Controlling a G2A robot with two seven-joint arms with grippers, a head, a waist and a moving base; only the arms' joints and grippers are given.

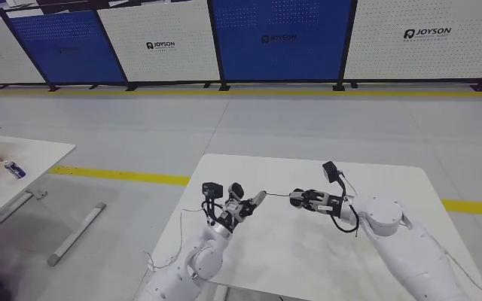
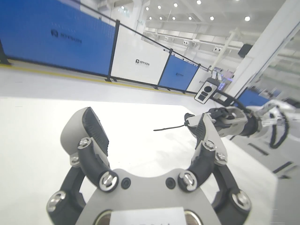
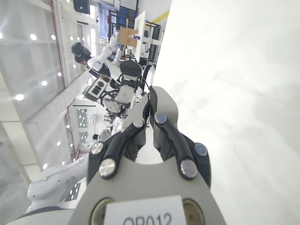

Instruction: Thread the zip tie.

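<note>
- Top view: a white table (image 1: 301, 256) lies under both arms. The thin black zip tie (image 1: 279, 196) is held in the air above the table's middle, between the 2 grippers.
- The right gripper (image 1: 295, 198) has its 2 fingers pressed together on 1 end of the zip tie. The rest of the strip sticks out free and roughly level, pointing at the other arm.
- The left gripper (image 2: 147, 120) is spread wide and holds nothing. It sits just beside the zip tie's free tip and faces it.
- Left wrist view: the zip tie shows through the gap between the 2 ribbed pads (image 2: 96, 127), closer to the pad on the right gripper's side. I cannot tell whether the tip has entered that gap or stops short of it.
- The pinched end of the zip tie is hidden between the closed fingers, so I cannot tell which end it is.
- Well apart from the zip tie, at the left edge of the top view, the corner of a second table (image 1: 38, 158) bears a small blue and white object (image 1: 13, 168).
- Beyond the zip tie, across the pale floor, runs a fence of blue and white panels (image 1: 279, 38), with a yellow floor line (image 1: 120, 175) nearer the table.
</note>
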